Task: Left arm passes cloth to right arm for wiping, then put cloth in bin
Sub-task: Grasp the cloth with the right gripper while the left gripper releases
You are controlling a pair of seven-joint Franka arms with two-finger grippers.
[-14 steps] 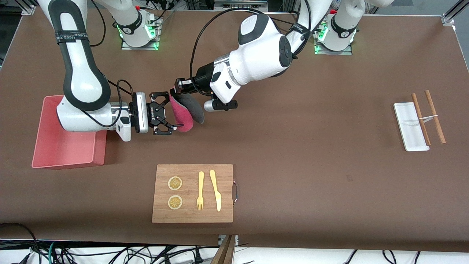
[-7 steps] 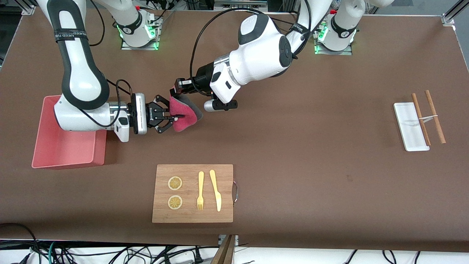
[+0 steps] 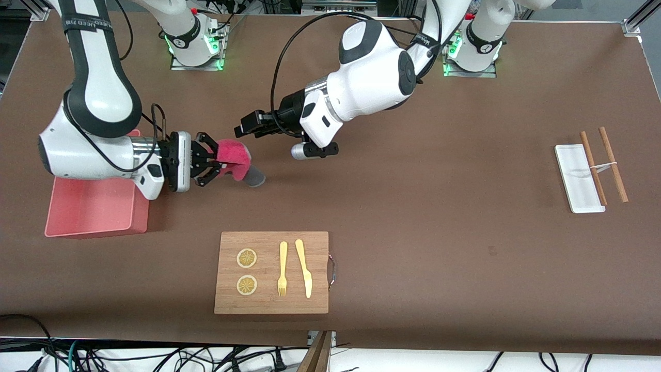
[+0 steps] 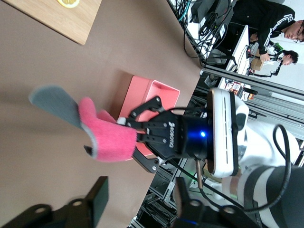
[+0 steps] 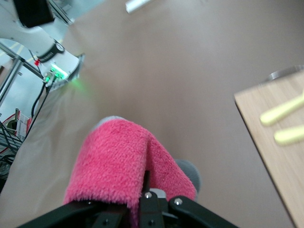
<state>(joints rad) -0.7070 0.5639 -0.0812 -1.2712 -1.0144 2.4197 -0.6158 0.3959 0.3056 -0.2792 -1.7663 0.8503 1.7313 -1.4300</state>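
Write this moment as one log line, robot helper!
stage: handover done | cloth: in right pincer, shut | left pincer: open, let go | bin: no cloth inside

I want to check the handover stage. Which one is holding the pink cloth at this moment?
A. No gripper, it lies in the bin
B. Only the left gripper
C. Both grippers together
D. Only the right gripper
D: the right gripper is shut on the cloth over the table beside the bin, while the left gripper is open and apart from the cloth.
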